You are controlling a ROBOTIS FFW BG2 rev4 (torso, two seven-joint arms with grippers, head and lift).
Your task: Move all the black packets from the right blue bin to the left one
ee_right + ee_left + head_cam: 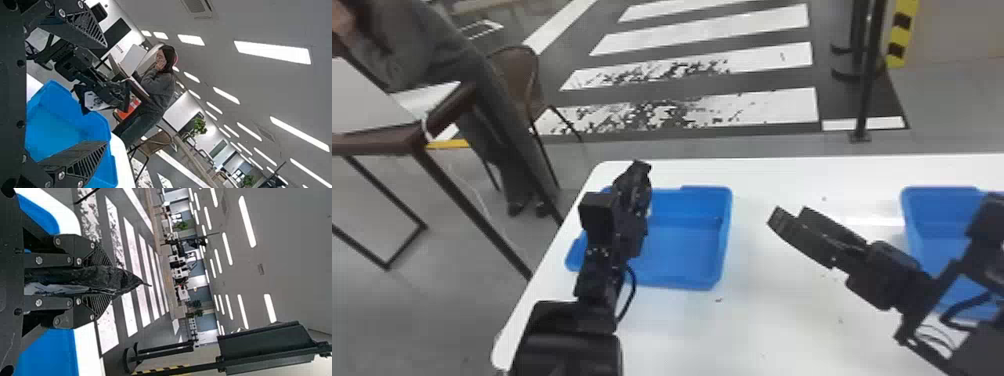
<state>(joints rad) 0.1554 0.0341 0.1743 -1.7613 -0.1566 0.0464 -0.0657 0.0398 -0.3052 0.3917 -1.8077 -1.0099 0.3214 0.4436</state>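
Observation:
My left gripper (635, 182) is above the left side of the left blue bin (689, 250). In the left wrist view that gripper (105, 282) is shut on a black packet (88, 277) with a pale patch, which juts out past the fingertips. The same packet (94, 102) hangs over the rim of a blue bin (58, 127) in the right wrist view. Between the two bins, over the white table, is my right gripper (789, 216), whose fingers stand apart with nothing between them; its own wrist view shows this gripper (105, 94) open. My right arm partly covers the right blue bin (927, 205).
Both bins stand on a white table (782, 325) with rounded corners. A dark-framed desk (377, 142) and a brown chair (517, 70) are beyond its left side. A black post (867, 90) stands on the floor behind the table.

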